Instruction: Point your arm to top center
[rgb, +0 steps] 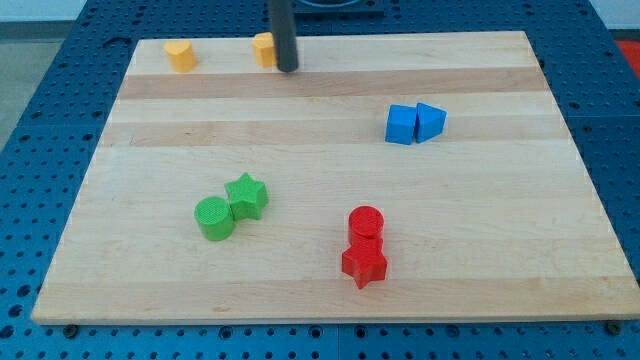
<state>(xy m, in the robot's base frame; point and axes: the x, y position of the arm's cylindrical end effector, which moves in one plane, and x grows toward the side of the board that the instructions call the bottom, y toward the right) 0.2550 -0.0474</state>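
My tip (288, 68) rests on the wooden board (330, 290) near the view's top, a little left of centre. It sits right beside a yellow block (263, 49), which the rod partly hides. A yellow heart block (180, 55) lies further left at the top. A blue cube (401, 125) and a blue triangular block (431, 121) touch at the upper right. A green cylinder (213, 218) and a green star (247, 195) touch at the lower left. A red cylinder (366, 224) and a red star (364, 264) touch at the bottom centre.
The board lies on a blue perforated table (40, 150) that shows on all sides. The rod (282, 25) comes down from the view's top edge.
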